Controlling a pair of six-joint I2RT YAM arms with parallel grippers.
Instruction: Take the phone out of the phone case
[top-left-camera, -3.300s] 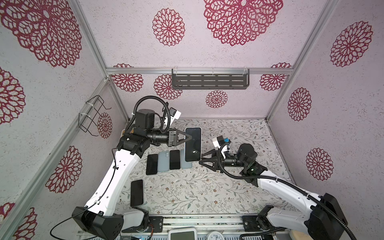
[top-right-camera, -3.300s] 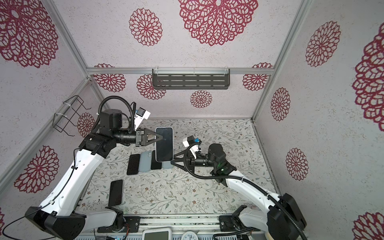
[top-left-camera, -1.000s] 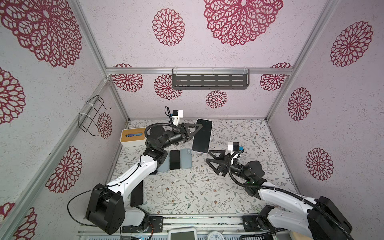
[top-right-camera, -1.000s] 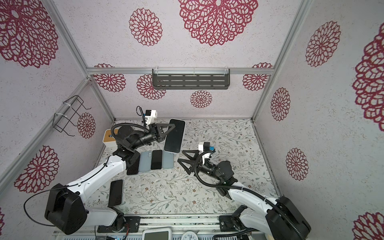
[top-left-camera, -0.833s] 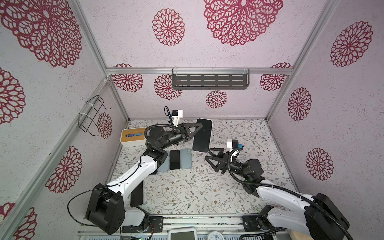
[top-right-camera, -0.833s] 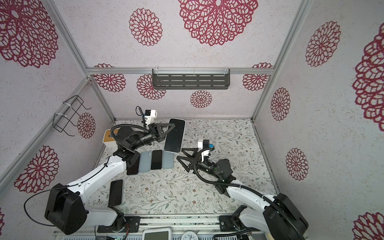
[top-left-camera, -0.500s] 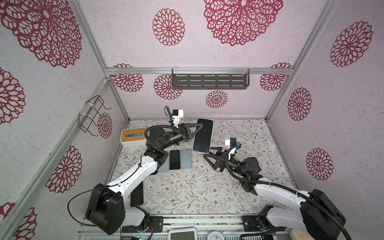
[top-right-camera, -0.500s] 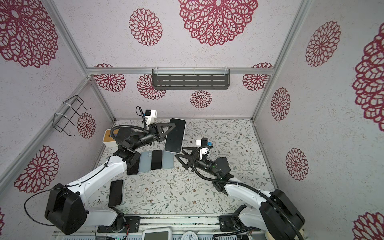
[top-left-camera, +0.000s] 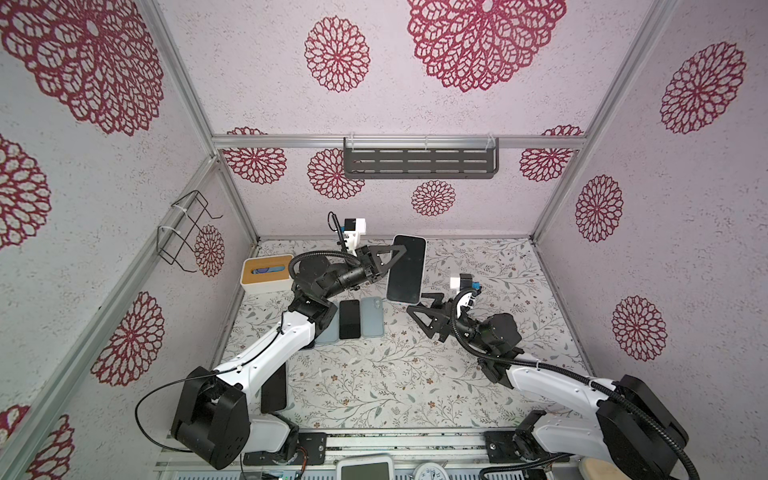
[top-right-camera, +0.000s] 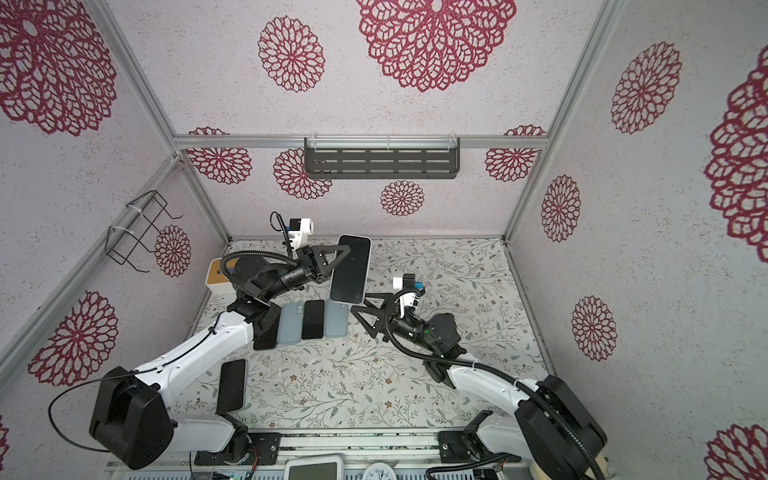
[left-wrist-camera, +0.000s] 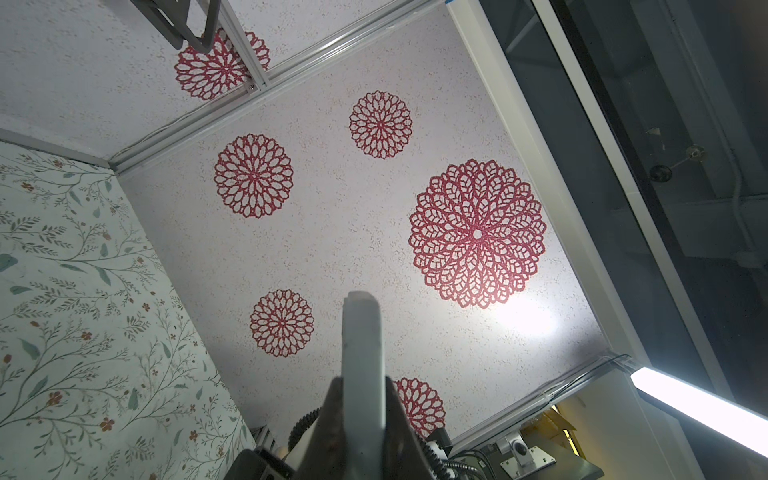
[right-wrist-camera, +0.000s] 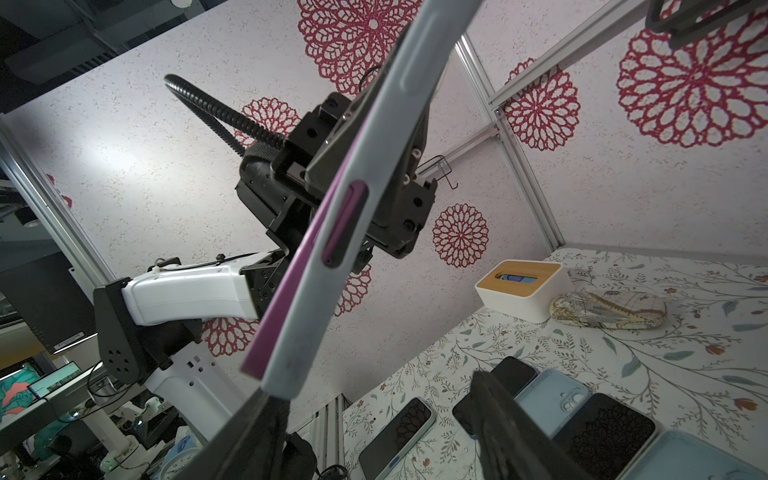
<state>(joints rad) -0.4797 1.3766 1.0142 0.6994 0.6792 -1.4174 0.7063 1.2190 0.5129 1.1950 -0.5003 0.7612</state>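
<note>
A phone (top-left-camera: 406, 269) with a dark screen sits in a pale grey phone case (right-wrist-camera: 374, 166); its purple edge (right-wrist-camera: 286, 299) shows along the case's rim. It is held in the air above the back of the table, in both top views (top-right-camera: 351, 269). My left gripper (top-left-camera: 388, 259) (left-wrist-camera: 361, 415) is shut on the cased phone's left long side. My right gripper (top-left-camera: 417, 303) (right-wrist-camera: 382, 432) stands open just under the phone's lower end. One of its fingers (right-wrist-camera: 257, 428) lies right at the case's bottom corner; whether they touch I cannot tell.
Several phones and pale blue cases (top-left-camera: 371, 316) lie side by side under the left arm. Another dark phone (top-left-camera: 274, 388) lies near the left base. A white box with a wooden top (top-left-camera: 268, 274) stands at the back left, with a crumpled bag (right-wrist-camera: 606, 309) beside it.
My right gripper has moved only a little, staying close to the phone's lower end. The left gripper and the phone have hardly moved in the last second.
</note>
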